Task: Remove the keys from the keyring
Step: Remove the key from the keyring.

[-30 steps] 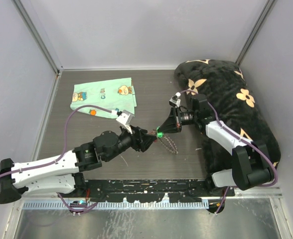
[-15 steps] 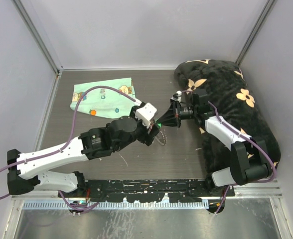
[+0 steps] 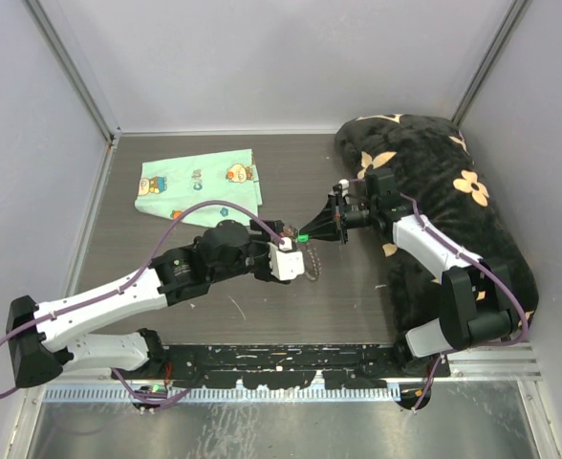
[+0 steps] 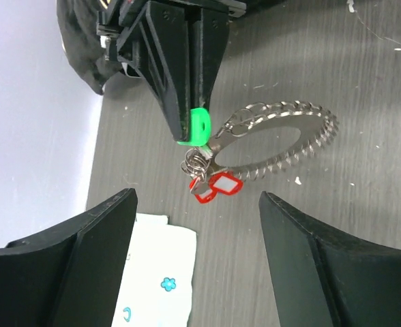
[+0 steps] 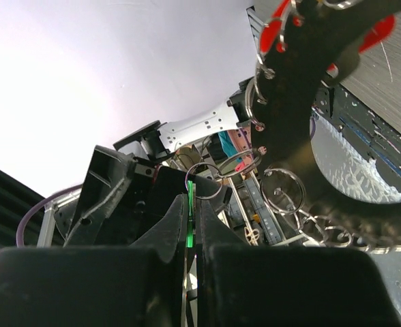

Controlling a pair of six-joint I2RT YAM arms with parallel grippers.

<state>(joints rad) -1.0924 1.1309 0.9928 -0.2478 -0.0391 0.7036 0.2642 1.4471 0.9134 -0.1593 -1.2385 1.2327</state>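
Observation:
My right gripper (image 3: 308,235) is shut on a green-headed key (image 3: 303,236), also seen between its fingertips in the left wrist view (image 4: 199,127) and the right wrist view (image 5: 189,218). The keyring (image 4: 282,139), a silver loop fringed with small metal pieces, hangs from that key well above the table (image 3: 313,265). Two red-headed keys (image 4: 217,187) dangle under the green one. In the right wrist view the ring (image 5: 289,102) crosses close in front as a dark band. My left gripper (image 4: 197,259) is open and empty, its fingers either side of the red keys and short of them (image 3: 298,256).
A mint-green cartoon-print cloth (image 3: 200,186) lies at the back left and shows under the left gripper (image 4: 156,286). A large black cushion with beige flowers (image 3: 443,191) fills the right side. Grey walls enclose the table (image 3: 166,239).
My left arm has swung forward and turned its wrist, bringing its open gripper right up to the keyring. My right gripper has drawn the green key slightly back and up.

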